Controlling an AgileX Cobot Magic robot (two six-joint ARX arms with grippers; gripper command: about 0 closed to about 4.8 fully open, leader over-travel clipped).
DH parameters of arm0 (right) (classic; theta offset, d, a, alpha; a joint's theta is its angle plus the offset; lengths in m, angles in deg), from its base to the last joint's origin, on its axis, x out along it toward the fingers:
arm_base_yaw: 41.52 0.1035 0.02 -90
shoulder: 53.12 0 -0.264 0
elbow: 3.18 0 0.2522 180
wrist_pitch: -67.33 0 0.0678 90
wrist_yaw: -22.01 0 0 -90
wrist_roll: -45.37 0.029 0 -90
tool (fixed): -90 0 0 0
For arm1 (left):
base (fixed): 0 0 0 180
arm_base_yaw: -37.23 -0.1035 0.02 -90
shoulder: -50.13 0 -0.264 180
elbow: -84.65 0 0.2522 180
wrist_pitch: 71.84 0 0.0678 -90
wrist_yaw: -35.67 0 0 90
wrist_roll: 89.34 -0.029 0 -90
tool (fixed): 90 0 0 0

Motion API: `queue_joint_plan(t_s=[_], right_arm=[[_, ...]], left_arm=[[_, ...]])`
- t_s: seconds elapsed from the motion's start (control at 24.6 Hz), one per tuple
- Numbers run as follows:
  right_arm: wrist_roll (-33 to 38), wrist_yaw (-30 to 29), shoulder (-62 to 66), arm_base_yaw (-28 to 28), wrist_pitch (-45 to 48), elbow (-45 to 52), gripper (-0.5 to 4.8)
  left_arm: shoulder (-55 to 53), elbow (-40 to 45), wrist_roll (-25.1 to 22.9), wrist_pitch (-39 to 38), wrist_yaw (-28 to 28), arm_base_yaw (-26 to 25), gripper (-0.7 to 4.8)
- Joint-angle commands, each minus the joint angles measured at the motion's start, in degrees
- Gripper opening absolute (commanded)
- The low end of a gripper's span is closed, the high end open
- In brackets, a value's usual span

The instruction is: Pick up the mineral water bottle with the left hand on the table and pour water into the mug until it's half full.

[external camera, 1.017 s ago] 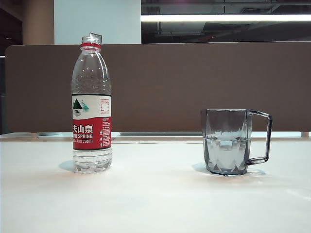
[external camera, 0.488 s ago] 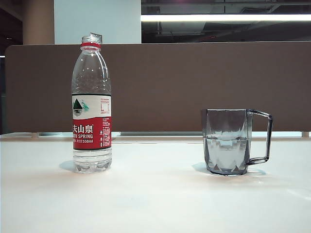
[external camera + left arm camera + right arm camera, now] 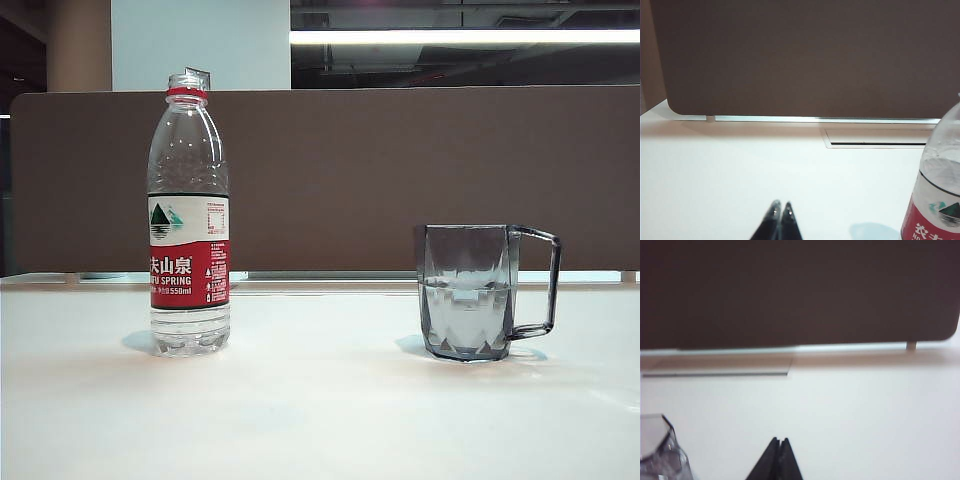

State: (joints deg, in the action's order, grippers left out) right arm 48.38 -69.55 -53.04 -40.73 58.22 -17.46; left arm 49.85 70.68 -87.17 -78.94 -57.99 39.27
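Nothing has moved: mineral water bottle [image 3: 189,215] upright, mouth up; left hand [image 3: 780,222] and right hand [image 3: 779,458] closed, empty.

left gripper [image 3: 780,220]: two slim black fingertips, glossy, tapering to sharp points, small light glints near tips. right gripper [image 3: 778,457]: same black wedge-shaped pair, matte, slightly blurred. no cables/markings visible.

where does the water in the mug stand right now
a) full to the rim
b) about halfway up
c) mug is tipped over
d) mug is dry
b: in the exterior view the mug stands upright on the table, its water line about halfway up; both grippers stay clear of it.
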Motion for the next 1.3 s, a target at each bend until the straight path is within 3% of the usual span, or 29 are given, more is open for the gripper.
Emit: queue_joint_plan(t_s=[0.04,0.49,1.3], right_arm=[[0.04,0.2,-0.11,-0.04,4.9,-0.11,-0.08],[0.02,0.44,-0.11,-0.04,0.13,-0.11,-0.08],[0.0,0.35,-0.11,-0.15,-0.13,-0.15,-0.08]], left_arm=[[-0.02,-0.2,-0.22,0.72,-0.11,0.07,-0.05],[-0.02,-0.2,-0.22,0.72,-0.11,0.07,-0.05],[-0.02,-0.2,-0.22,0.72,-0.11,0.07,-0.05]])
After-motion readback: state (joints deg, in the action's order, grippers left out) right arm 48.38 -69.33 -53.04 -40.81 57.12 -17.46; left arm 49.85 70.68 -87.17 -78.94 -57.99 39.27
